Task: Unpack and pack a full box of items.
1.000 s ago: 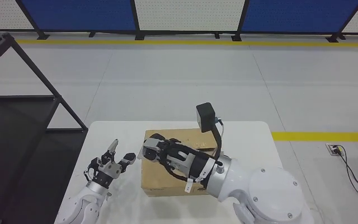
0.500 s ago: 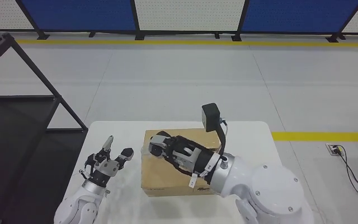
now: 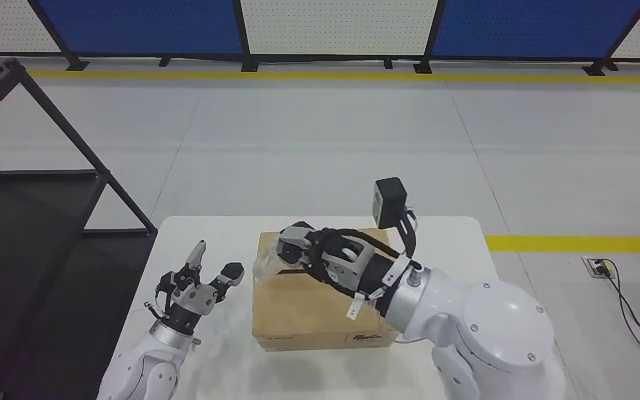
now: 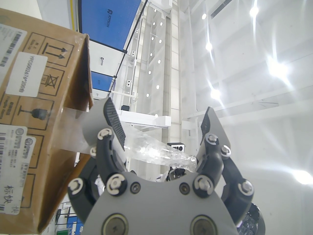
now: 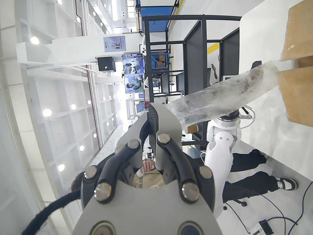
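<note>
While the right gripper [image 3: 293,234] sits over the 10 o'clock corner of the cardboard box [image 3: 300,322], its 2 fingers are pressed together on a strip of clear tape [image 5: 220,99]. Right wrist view: the tape is crinkled and rolled into a loose tube. It runs from the pinch straight to the box, where its far end goes into the slit between 2 brown flaps. It's probably stuck down there, but the joint is too glary to confirm.

The box is at the centre of the white table [image 3: 190,240]. The right arm lies across its top from 4 o'clock to 10 o'clock, so part of the lid is hidden.

The left gripper [image 3: 213,266] is at 9 o'clock of the box, just beside it with a gap, pointing up. Its fingers [image 4: 113,123] are spread wide with nothing between them. Left wrist view: a box wall with white stickers and handling symbols is close by. The same tape strip crosses beyond the spread fingers, apart from both pads.

Around the table:
- black rack [image 3: 60,200] at 9 o'clock
- blue partition panels [image 3: 140,25] at 12 o'clock
- yellow floor line [image 3: 560,243] at 3 o'clock
</note>
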Robot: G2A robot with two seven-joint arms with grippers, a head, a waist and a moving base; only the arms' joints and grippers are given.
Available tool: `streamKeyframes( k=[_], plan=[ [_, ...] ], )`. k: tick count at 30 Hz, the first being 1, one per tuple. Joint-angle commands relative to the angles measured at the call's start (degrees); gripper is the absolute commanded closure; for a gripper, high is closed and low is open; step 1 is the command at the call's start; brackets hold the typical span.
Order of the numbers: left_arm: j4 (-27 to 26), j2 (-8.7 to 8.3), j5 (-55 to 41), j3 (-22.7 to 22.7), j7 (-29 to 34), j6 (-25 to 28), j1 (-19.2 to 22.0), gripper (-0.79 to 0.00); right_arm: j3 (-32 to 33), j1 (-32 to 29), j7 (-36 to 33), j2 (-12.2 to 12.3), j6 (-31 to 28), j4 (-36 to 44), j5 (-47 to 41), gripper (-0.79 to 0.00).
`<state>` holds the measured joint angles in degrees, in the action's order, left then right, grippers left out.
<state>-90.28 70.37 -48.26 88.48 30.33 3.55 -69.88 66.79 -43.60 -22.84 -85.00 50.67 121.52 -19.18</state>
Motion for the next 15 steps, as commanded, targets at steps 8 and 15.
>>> streamKeyframes(
  k=[8, 15],
  plan=[
    [0.59, 0.10, 0.72, -0.67, -0.77, -0.05, 0.67, -0.680, -0.56, -1.64, -2.84, 0.97, 0.75, 2.49, 0.75, 0.000],
    [1.60, 0.09, 0.06, 0.04, -0.90, 0.09, 0.29, -0.686, -1.22, -1.93, -4.32, 1.56, 0.90, 4.81, 0.91, 0.000]
  ],
)
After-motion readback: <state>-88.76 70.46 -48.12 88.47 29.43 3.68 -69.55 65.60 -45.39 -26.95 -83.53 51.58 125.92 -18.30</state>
